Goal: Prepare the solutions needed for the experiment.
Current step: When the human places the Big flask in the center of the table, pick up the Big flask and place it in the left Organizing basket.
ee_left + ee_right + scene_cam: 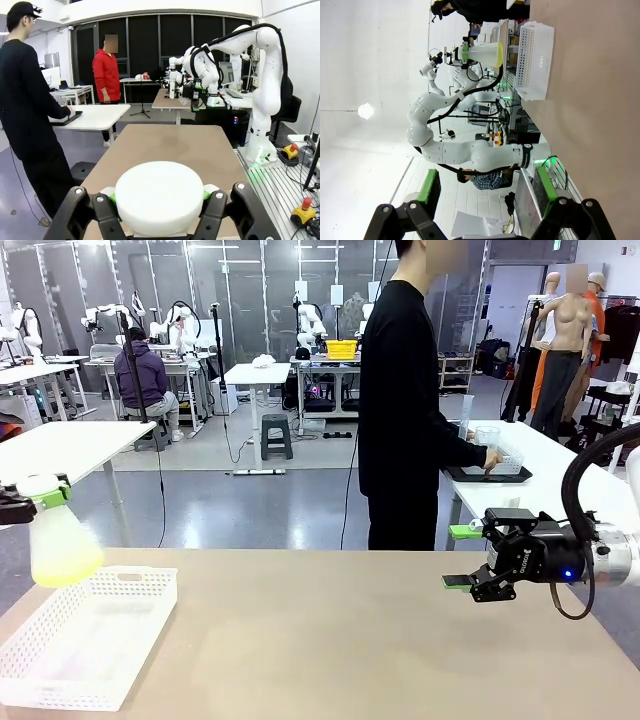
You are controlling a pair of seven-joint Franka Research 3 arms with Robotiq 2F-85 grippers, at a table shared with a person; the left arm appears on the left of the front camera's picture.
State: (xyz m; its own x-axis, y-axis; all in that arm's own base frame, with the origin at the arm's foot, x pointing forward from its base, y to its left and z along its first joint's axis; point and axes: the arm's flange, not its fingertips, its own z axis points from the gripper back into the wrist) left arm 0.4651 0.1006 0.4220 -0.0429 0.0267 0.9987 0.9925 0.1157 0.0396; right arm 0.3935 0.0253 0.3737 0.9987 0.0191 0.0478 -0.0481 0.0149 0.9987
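The left gripper [35, 496] is clamped on a flask [62, 540] of yellow-green solution [65, 568] held above the white basket [85, 640], while the right gripper [468, 557] hangs wide open and empty, so setting the flask down in the basket likely comes next.

I work in a robotics lab, a large open hall with a grey floor [250, 510] and dark glass partitions [240, 300] along the back. Behind my tan table [350, 640] stand rows of white height-adjustable desks [257, 373], several carrying other white robot arms [310, 325]. A seated person in a purple hoodie [140, 375] works at one. Beside my own base I see a slotted aluminium plate [280, 185] with red emergency-stop buttons [306, 202] and loose cables [310, 170].
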